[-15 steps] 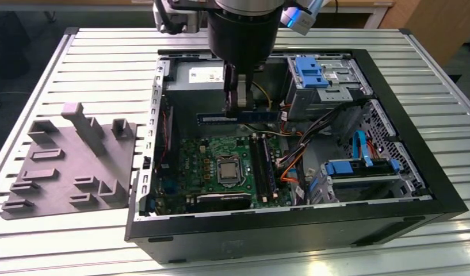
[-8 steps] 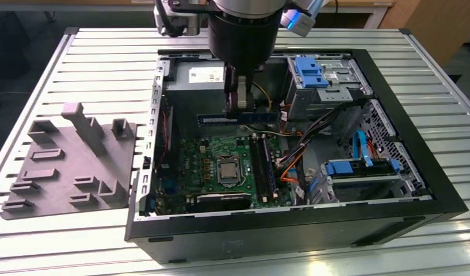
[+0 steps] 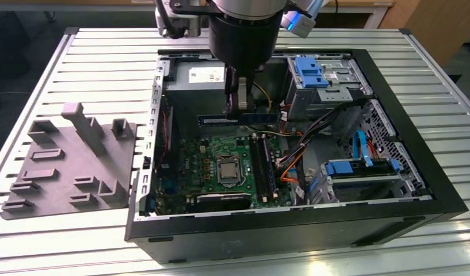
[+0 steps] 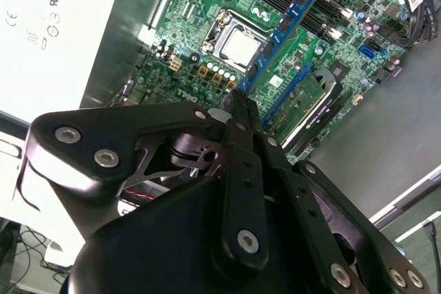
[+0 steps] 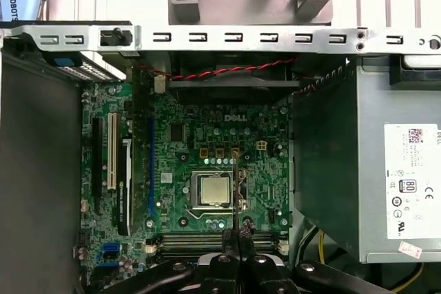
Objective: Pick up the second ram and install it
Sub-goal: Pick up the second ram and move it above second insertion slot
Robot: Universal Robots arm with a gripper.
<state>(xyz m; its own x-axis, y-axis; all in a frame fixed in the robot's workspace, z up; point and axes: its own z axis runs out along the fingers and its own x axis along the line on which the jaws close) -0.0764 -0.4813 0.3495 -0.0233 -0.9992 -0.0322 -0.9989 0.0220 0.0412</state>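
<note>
Carrying step in hand: the gripper (image 3: pixel 239 114) holds the ram (image 3: pixel 262 117) inside the open case (image 3: pixel 296 236); the ram is not seated.

Exterior view, left to right:
- Grey fixture (image 3: pixel 66 167) lies on the table (image 3: pixel 35 63), at 9 o'clock of the case.
- PSU (image 3: pixel 193 75) sits at 12 o'clock of the board (image 3: pixel 196 155). The CPU (image 3: pixel 228 172) is mid-board.
- The gripper hangs at 12 o'clock of the CPU, over the seam between PSU and board. It is pinched on the ram near the stick's middle. The ram lies level, with its long axis running 9 to 3.
- Slots (image 3: pixel 262 169) are at 3 o'clock of the CPU and run 12 to 6.
- Blue clips (image 3: pixel 310 72) are at 1 o'clock of the ram, apart from it.

Second wrist view: the fingers (image 4: pixel 241 125) press on the flat faces of the ram (image 4: pixel 286 25). The stick runs out from the tips above the board and does not touch it.

Judgement: pick done, install open. The ram is crosswise to the slots. Seating calls for about a quarter turn, a shift toward 5 o'clock, the contact edge lined up over a free slot, then a straight push. I cannot tell which slot is free, or whether the latches are open.
</note>
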